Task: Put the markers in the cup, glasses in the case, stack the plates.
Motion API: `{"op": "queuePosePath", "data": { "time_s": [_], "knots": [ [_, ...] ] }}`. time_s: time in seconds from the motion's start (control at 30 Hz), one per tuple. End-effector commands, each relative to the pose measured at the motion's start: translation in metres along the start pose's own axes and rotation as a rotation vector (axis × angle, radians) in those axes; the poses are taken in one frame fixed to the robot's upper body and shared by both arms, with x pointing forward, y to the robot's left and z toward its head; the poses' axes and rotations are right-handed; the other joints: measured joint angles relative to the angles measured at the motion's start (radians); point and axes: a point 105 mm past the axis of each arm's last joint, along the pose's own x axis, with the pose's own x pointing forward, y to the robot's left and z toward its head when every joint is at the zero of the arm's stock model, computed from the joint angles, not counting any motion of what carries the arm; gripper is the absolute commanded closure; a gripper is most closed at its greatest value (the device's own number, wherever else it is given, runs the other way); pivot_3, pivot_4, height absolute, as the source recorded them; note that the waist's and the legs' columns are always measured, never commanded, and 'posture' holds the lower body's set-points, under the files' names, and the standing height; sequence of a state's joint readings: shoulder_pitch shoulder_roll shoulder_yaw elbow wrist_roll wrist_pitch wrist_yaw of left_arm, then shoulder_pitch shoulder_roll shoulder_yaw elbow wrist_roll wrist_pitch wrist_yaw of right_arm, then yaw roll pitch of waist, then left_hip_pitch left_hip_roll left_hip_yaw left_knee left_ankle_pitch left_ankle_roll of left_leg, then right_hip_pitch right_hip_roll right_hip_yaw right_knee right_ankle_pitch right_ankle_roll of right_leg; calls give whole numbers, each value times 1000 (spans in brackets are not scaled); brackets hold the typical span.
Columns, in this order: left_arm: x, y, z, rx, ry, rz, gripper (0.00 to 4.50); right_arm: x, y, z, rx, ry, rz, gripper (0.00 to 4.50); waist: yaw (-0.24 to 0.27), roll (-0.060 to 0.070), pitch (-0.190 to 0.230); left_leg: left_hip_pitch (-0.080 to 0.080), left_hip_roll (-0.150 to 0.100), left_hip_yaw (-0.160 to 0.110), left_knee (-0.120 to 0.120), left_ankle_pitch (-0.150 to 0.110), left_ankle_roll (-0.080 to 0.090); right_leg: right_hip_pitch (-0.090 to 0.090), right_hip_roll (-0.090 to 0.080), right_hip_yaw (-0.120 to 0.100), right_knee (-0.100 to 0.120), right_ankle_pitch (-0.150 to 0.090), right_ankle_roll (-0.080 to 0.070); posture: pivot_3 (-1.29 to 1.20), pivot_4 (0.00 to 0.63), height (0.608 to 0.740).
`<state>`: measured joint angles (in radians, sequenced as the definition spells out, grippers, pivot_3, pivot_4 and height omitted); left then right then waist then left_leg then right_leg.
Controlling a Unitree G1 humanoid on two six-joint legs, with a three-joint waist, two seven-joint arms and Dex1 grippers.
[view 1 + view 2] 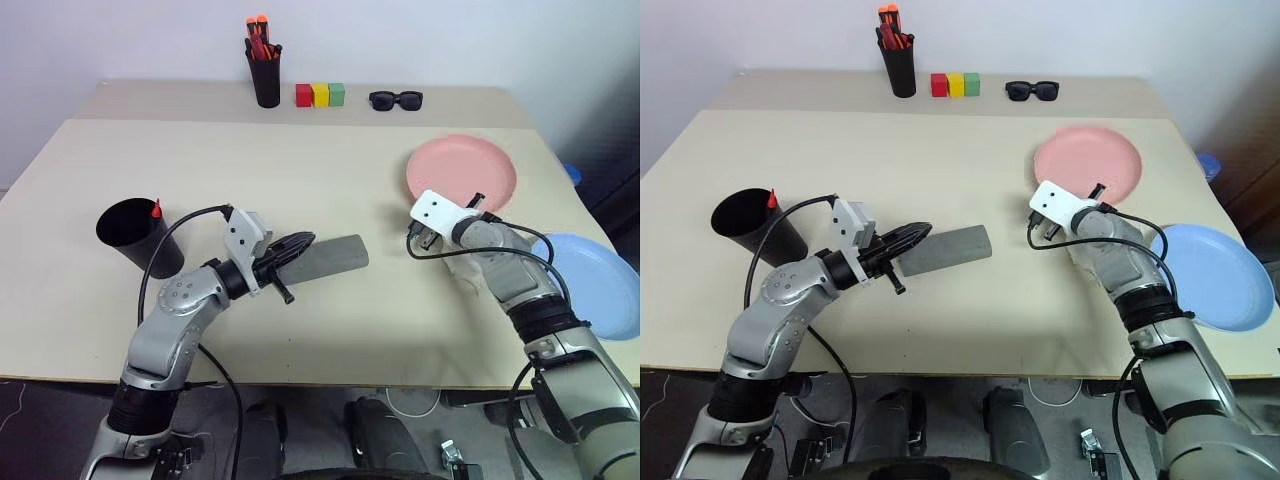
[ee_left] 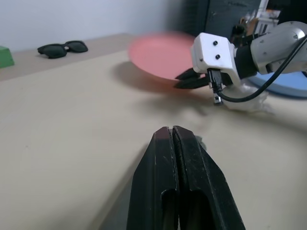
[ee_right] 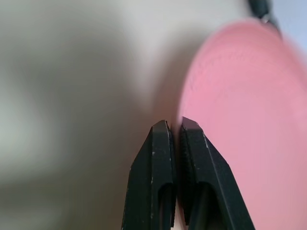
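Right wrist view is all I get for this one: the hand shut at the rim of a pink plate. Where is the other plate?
Observer: The blue plate lies at the table's right edge, beside the right arm and apart from the pink plate. They are not stacked yet.
Operator: What is the left hand doing?
Observer: The left hand is shut, at the near end of the grey case in the middle of the table.
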<state>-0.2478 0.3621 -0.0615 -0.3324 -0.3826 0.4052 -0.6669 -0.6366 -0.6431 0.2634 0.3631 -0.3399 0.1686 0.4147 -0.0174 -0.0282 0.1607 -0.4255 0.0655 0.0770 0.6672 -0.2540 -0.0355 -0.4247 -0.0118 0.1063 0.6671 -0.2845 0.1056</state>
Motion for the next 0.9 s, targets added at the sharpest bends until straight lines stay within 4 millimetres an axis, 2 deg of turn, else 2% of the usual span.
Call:
{"op": "queuePosePath", "data": {
  "time_s": [0.03,0.13,0.23,0.33,0.4,0.57,0.77,0.8,0.83,0.9],
  "knots": [
    [5,-4,10,18,-46,-28,4500,-28,-39,22,-43,-105,-104,4419,3,0,0,0,0,0,0,0,0,0,0,0,0,0,0,0,150,725],
    [10,-8,9,10,-51,-63,4500,-60,-57,17,59,-107,-137,4419,9,0,0,0,0,0,0,0,0,0,0,0,0,0,0,0,150,725],
    [15,-10,9,2,-57,-93,4500,-90,-66,2,111,-57,-150,4419,8,0,0,0,0,0,0,0,0,1,0,0,-1,0,0,0,150,725],
    [24,-14,8,-4,-67,-142,4500,-129,-64,-37,133,82,-155,4419,12,0,0,0,0,-1,0,0,0,1,0,-1,-1,0,0,0,150,725],
    [29,-16,9,-9,-78,-167,4500,-147,-57,-57,154,154,-143,4419,8,0,0,0,0,-1,0,0,0,2,0,-1,-2,0,0,0,150,725],
    [36,-21,11,-16,-92,-204,4500,-172,-26,-96,213,298,-82,4419,-8,4,-2,2,0,-1,0,0,0,2,1,1,-1,0,0,0,150,725],
    [34,-25,12,-15,-95,-228,4500,-178,-11,-111,304,351,-60,4419,-11,4,-2,4,-1,-1,0,0,0,4,1,1,-1,0,0,0,150,725],
    [33,-26,11,-12,-93,-231,4500,-178,-9,-111,313,350,-53,3817,-9,4,-2,4,-1,-1,0,0,0,4,1,1,-1,0,0,0,150,725],
    [32,-26,11,-10,-92,-232,4500,-178,-9,-110,317,346,-48,3557,-7,4,-3,4,-1,-1,0,0,0,4,1,1,-1,0,0,0,150,725],
    [31,-27,11,-8,-92,-234,4500,-177,-10,-104,313,330,-46,2650,-2,4,-3,4,-1,-1,0,0,0,4,1,1,-1,0,0,0,150,725]
  ]
}}
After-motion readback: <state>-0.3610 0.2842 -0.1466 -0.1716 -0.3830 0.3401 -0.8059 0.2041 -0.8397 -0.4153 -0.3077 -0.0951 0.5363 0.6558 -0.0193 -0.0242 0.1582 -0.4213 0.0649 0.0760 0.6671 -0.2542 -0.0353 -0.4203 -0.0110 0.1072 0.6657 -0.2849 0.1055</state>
